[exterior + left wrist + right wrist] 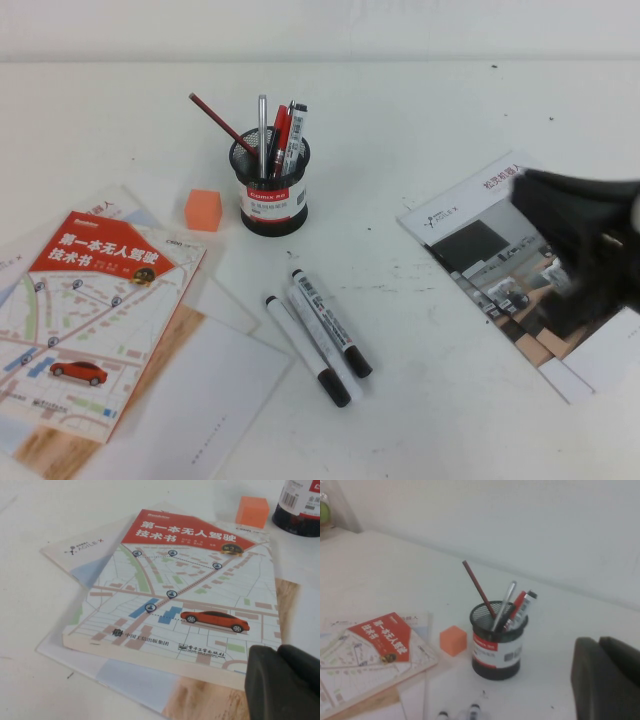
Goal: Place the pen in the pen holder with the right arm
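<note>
The slim silver pen stands upright inside the black mesh pen holder, beside a red pencil, a red pen and a white marker. The right wrist view also shows the pen in the holder. My right arm is blurred at the right, above a brochure and well clear of the holder. My right gripper is shut and empty. My left gripper is shut and empty in front of the map-cover book; it does not show in the high view.
Two fat white markers with black caps lie in front of the holder. An orange cube sits to its left. The book lies on papers at the left. A brochure lies at the right.
</note>
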You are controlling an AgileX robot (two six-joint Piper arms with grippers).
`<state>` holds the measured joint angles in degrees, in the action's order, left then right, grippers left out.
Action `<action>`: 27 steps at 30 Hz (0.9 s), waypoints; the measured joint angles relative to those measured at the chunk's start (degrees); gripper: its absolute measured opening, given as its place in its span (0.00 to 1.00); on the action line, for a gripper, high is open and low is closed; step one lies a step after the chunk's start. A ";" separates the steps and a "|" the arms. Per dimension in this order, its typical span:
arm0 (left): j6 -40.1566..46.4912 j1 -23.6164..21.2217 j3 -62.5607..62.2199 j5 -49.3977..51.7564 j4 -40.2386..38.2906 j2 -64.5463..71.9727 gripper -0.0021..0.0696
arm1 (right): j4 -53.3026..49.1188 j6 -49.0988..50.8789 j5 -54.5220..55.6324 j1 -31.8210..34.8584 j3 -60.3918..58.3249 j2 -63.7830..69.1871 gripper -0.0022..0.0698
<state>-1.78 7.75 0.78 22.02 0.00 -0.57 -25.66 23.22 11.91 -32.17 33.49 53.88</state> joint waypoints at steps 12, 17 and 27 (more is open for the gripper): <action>0.00 0.00 0.00 0.00 0.00 0.00 0.03 | 8.26 0.21 -15.21 3.61 -15.28 -18.81 0.00; 0.00 0.00 0.00 0.00 0.00 0.00 0.03 | 11.16 0.21 -11.24 11.89 -28.08 -30.79 0.00; 0.00 0.00 0.00 0.00 0.00 0.00 0.03 | 11.93 0.76 -9.41 25.97 -34.94 -45.89 0.00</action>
<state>-1.78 7.75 0.78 22.02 0.00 -0.57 -13.73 23.97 2.50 -6.20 -1.44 7.99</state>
